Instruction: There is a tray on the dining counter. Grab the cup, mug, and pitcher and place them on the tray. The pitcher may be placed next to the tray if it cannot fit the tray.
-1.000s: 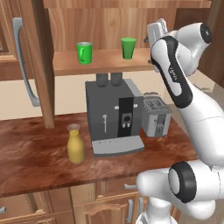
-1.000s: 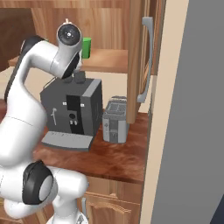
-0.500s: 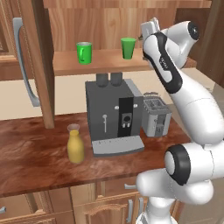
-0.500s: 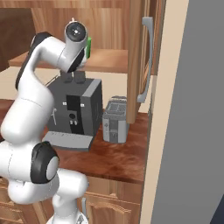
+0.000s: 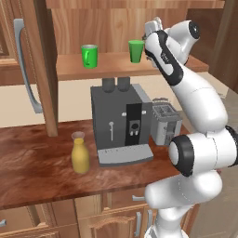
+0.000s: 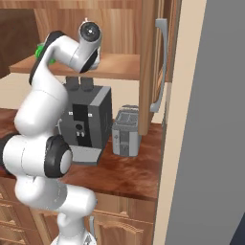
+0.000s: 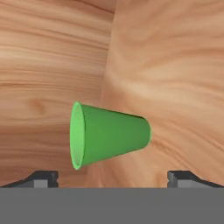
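The cup (image 5: 135, 50) stands on the wooden shelf (image 5: 116, 69) near its right part, the mug (image 5: 89, 56) well apart to its left with bare shelf between. No writing is readable. The gripper (image 7: 112, 177), jaws wide apart, faces the cup, not touching.

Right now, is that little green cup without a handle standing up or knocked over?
Standing up. The cup sits on the shelf, wide mouth on top; only the rolled hand view shows it sideways.
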Motion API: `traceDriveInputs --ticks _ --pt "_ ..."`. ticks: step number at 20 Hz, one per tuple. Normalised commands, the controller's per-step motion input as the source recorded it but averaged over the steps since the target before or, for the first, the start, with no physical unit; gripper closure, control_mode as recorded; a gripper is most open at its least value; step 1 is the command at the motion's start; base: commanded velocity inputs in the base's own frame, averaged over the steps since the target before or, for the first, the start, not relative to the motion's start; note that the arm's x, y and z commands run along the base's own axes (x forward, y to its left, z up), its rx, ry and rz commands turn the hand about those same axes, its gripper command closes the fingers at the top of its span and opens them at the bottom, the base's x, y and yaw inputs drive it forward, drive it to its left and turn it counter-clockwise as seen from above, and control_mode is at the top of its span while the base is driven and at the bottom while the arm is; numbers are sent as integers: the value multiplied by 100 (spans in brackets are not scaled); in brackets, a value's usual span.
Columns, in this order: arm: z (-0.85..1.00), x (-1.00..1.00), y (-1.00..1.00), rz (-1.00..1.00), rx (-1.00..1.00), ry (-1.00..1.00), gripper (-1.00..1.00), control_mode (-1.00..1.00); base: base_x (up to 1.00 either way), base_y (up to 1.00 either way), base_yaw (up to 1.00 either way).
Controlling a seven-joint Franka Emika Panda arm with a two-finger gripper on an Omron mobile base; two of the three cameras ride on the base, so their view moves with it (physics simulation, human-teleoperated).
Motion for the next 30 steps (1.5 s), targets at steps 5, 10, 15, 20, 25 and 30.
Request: traceDriveInputs --ticks 5,10,15,20,25,30 --pt "0 38 0 0 0 6 -100 -100 0 0 0" --pt "0 40 0 0 0 6 -100 -100 0 0 0" --pt "0 35 0 0 0 6 -100 -100 0 0 0" --pt "0 28 0 0 0 7 -100 -100 0 0 0" --pt "0 5 0 0 0 12 -100 -100 0 0 0" --pt "-1 0 0 0 0 9 -100 -100 0 0 0"
